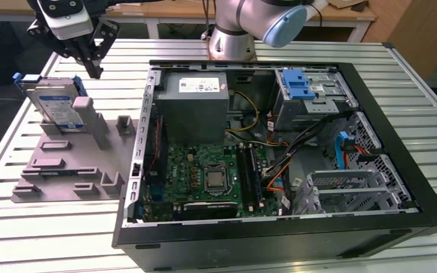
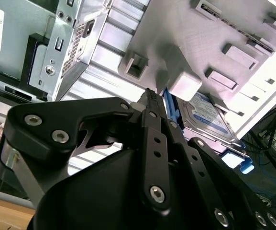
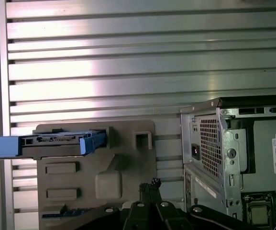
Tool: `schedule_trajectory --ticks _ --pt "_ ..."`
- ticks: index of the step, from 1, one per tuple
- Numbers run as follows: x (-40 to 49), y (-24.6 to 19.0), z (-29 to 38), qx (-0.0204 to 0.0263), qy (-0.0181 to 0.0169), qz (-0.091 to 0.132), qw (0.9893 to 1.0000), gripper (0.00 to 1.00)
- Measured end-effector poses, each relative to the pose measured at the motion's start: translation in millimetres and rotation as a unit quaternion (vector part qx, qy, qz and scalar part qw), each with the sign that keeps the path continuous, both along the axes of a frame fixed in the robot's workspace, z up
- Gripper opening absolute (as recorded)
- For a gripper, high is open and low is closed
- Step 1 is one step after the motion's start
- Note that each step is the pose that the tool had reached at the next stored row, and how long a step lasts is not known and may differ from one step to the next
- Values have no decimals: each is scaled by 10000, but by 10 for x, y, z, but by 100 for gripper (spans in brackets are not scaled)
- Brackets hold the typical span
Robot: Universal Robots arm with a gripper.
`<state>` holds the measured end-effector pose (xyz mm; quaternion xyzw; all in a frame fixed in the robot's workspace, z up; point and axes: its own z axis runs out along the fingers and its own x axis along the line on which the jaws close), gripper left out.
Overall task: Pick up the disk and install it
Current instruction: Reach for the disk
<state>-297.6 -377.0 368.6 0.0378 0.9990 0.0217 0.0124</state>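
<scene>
One flat silver disk, framed in blue plastic, stands on edge in one matte grey holder plate on the ribbed metal table. One black gripper, fingertips pressed together and empty, hangs near the disk's top edge.

The blue-framed silver disk stands upright in a grey holder.

One disk is standing at the upper left of the exterior view, slotted into one grey fixture plate. One open computer case is lying across the centre and right, and inside it one grey power supply, one green motherboard and one blue drive latch are showing. One gripper is hanging from one robot arm along the top, and one slatted metal table is carrying everything.
</scene>
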Motion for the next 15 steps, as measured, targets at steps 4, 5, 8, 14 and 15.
schedule_trajectory --ticks 4,5,8,14,15 --pt "-3 0 -2 0 0 0 10000 11" --pt "-5 0 -3 1 -1 -1 10000 11" --pt "-19 2 -3 0 0 0 10000 11" --pt "-54 10 -8 0 0 0 10000 11" --pt "-60 11 -9 0 0 0 10000 11"
